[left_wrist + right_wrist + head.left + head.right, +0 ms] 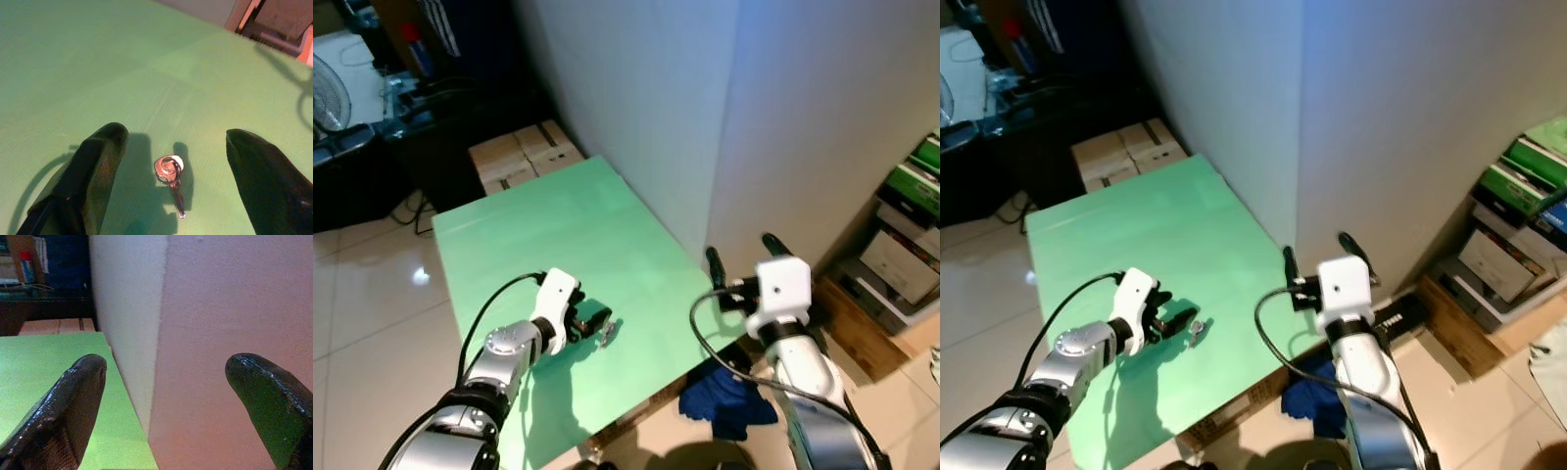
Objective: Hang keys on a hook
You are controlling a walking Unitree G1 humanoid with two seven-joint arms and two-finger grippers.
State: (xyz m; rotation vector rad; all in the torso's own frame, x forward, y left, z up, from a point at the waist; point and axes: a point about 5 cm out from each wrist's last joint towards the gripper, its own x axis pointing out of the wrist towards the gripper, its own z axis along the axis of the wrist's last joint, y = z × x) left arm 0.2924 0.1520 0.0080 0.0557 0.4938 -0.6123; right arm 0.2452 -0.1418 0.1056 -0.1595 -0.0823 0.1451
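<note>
A small key on a ring (171, 176) lies flat on the green table top (578, 235), near its front edge. My left gripper (597, 325) hovers low just behind the key (608, 333), open, with the key between and a little ahead of its two black fingers (93, 171). My right gripper (742, 257) is raised at the table's right edge, open and empty, pointing at the corner of the white wall (146, 333). No hook can be made out on the wall.
Cardboard boxes (524, 152) stand on the floor behind the table. A blue cloth (724, 397) lies on the floor under the table's front right corner. Shelves with boxes and books (911, 245) stand at the right. A fan (328, 98) and dark furniture are at the far left.
</note>
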